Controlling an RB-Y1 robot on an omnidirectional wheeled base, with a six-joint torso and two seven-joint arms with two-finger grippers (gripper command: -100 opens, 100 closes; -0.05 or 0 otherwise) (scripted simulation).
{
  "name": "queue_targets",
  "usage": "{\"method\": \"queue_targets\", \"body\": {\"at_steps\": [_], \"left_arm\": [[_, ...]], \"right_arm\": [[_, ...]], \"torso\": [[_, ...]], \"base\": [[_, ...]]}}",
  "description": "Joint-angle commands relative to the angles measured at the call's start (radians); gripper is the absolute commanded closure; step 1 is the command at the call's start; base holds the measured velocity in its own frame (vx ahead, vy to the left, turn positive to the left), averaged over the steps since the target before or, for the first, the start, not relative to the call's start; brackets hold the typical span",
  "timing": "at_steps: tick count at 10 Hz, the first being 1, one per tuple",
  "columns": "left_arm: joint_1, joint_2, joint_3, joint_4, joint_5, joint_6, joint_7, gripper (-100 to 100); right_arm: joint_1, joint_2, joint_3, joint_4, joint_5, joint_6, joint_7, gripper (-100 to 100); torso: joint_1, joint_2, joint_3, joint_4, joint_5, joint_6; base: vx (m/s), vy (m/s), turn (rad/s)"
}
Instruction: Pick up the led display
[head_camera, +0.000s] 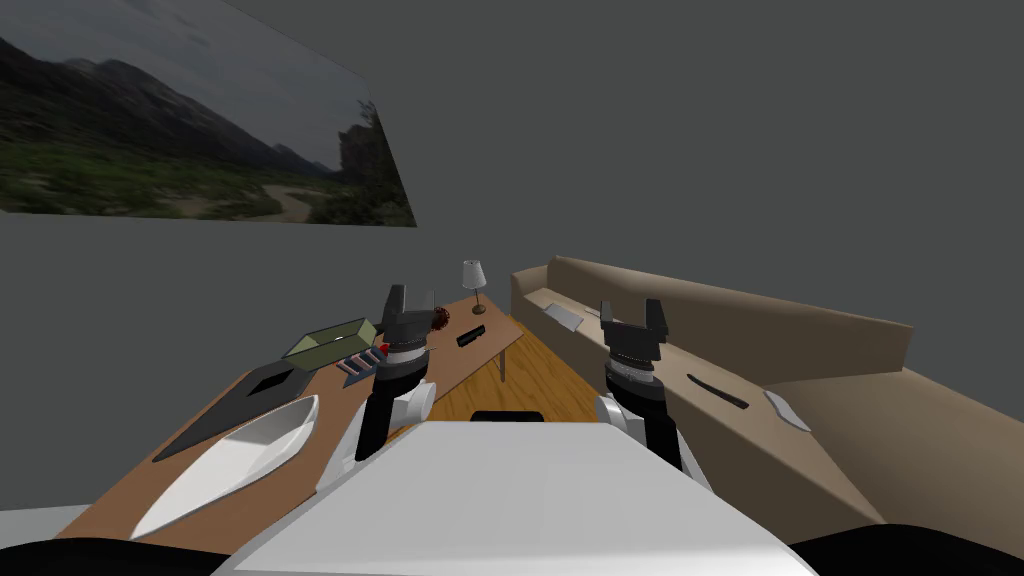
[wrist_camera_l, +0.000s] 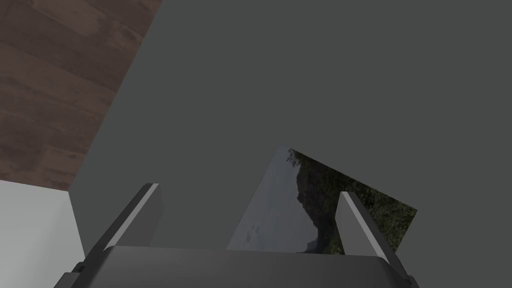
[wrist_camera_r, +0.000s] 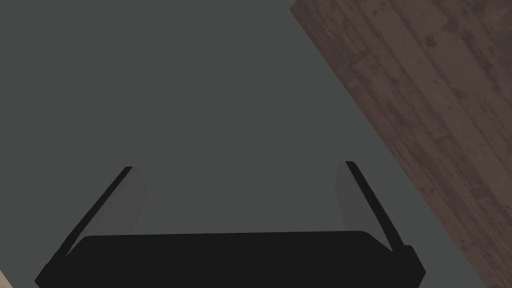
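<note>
Approaching stage: nothing gripped, reach not yet begun

Starting at the left of the head view, a long wooden table (head_camera: 110, 500) runs away from the robot. On its near end lie a white boat-shaped dish (head_camera: 240, 455) and a dark tray (head_camera: 250, 395). A green open box (head_camera: 330, 343) sits further along.

The left gripper (head_camera: 411, 303) is raised above the table's inner edge and points up and away. In its own wrist view the two fingers stand wide apart with nothing between them.

Just past it on the table sits a small brown cone-like thing (head_camera: 440, 318). Right of that, near the far end, is a small black oblong, judged to be the led display (head_camera: 471, 336). It lies flat on the tabletop, apart from its neighbours and well beyond both grippers. A table lamp (head_camera: 474, 280) stands behind it at the table's end.

The right gripper (head_camera: 631, 318) is held up over the gap between table and sofa (head_camera: 800, 340). Its fingers are likewise spread wide and empty. A few small items lie on the sofa seat, none of them relevant.

Judgement: the task is at its opening step, with the display located but neither arm committed to it. The left arm is the nearer. The next move calls for the base or torso to close in along the table. That gripper must then tip down over the oblong, with its fingers set across the narrow side. The brown thing beside the display and the lamp behind it leave little room for error.
</note>
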Motion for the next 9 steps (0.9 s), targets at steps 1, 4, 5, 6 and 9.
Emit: {"method": "queue_targets", "body": {"at_steps": [1, 4, 5, 6, 9], "left_arm": [[-0.002, 0.029, 0.0, 0.008, 0.002, 0.012, 0.009, -100], [-0.01, 0.102, -0.001, 0.043, 0.014, 0.063, 0.045, -100], [-0.014, 0.128, -0.001, 0.06, 0.021, 0.088, 0.061, -100], [-0.014, 0.128, -0.001, 0.06, 0.021, 0.088, 0.061, -100], [-0.029, 0.209, -0.002, 0.129, 0.052, 0.174, 0.116, -100]], "right_arm": [[0.0, 0.0, 0.0, 0.0, 0.0, 0.0, 0.0, 0], [0.0, 0.0, 0.0, 0.0, 0.0, 0.0, 0.0, 0], [0.0, 0.0, 0.0, 0.0, 0.0, 0.0, 0.0, 0], [0.0, 0.0, 0.0, 0.0, 0.0, 0.0, 0.0, 0], [0.0, 0.0, 0.0, 0.0, 0.0, 0.0, 0.0, 0]], "torso": [[0.0, 0.0, 0.0, 0.0, 0.0, 0.0], [-0.003, -0.001, 0.0, 0.0, -0.001, 0.0], [-0.004, -0.001, 0.0, 0.0, -0.001, 0.0], [-0.005, -0.001, -0.001, 0.0, -0.001, 0.0], [-0.004, -0.002, -0.001, 0.0, -0.001, 0.0]], "base": [[0.0, -0.016, -0.014], [0.008, -0.049, -0.022], [0.015, -0.08, -0.037], [0.016, -0.054, -0.007], [0.02, -0.063, -0.046]]}}
